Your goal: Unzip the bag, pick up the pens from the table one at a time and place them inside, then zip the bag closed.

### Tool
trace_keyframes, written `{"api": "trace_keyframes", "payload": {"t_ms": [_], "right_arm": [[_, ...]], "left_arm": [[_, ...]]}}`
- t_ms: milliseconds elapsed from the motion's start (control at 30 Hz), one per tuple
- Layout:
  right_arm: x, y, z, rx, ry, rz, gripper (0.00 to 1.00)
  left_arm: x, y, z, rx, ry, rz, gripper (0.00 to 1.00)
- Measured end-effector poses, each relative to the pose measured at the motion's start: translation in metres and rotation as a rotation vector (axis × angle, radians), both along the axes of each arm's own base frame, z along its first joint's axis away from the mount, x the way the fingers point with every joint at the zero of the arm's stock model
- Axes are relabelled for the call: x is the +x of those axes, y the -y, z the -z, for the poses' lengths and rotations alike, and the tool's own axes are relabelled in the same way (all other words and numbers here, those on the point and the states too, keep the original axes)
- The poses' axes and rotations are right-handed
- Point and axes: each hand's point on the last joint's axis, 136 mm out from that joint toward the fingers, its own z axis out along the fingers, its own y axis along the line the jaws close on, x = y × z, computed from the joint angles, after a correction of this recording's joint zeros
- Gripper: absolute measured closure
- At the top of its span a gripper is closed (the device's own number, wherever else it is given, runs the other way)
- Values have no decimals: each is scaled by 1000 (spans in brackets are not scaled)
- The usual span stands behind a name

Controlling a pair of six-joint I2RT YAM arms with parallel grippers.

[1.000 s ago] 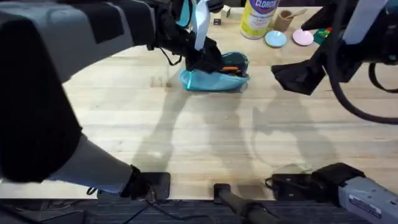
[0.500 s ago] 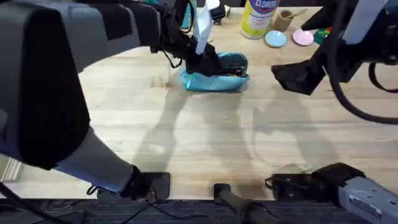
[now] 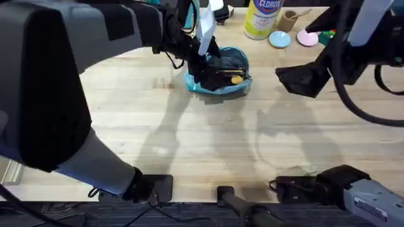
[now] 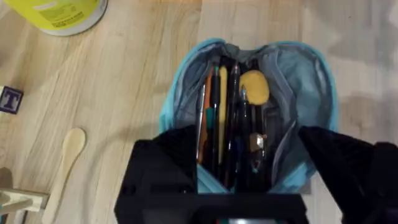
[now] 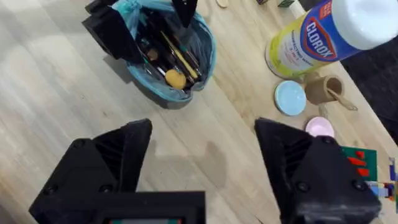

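My right gripper (image 5: pixel 199 171) hangs over bare table (image 3: pixel 208 139) with its jaws spread wide and nothing between them, well apart from the bag (image 3: pixel 218 72). My left gripper (image 4: pixel 245 168) is at the bag's near end, jaws parted on either side of the pouch's open mouth (whether they press the fabric I cannot tell). The bag lies on the table unzipped and gaping, its turquoise walls bulging outward. Inside it I see several pens (image 4: pixel 217 118) lying lengthwise side by side, dark ones with a teal accent among them, plus a yellow rounded item (image 4: pixel 255 87). Beyond the bag stand a yellow Clorox canister (image 5: pixel 311 40), a small pale blue disc (image 5: pixel 290 98), a pink one (image 5: pixel 320 126), and a wooden spoon (image 4: pixel 68 152).
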Motion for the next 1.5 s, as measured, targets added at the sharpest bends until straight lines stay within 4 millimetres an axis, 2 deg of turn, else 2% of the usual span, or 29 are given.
{"api": "trace_keyframes", "payload": {"t_ms": [167,367,567,767,933,1100,1300,1500], "right_arm": [[0,0,0,-1,-2,0,5],[0,0,0,-1,-2,0,4],[0,1,0,-4,-1,3,5],[3,7,1,-31,8,31,5],[5,9,0,-39,17,42,5],[6,9,2,-44,13,45,5],[10,9,7,-52,-5,47,3],[10,10,7,-55,-4,50,4]], "left_arm": [[2,4,-8,-28,-10,-2,8],[19,5,-35,-86,-47,-89,7],[25,-26,-49,-99,-106,-209,8],[22,-59,-87,-120,-73,-299,7],[10,-86,-109,-119,-50,-343,7],[-8,-108,-113,-82,-37,-330,7],[-3,-131,-114,-68,6,-358,7],[-12,-134,-109,-51,-22,-343,6]]}}
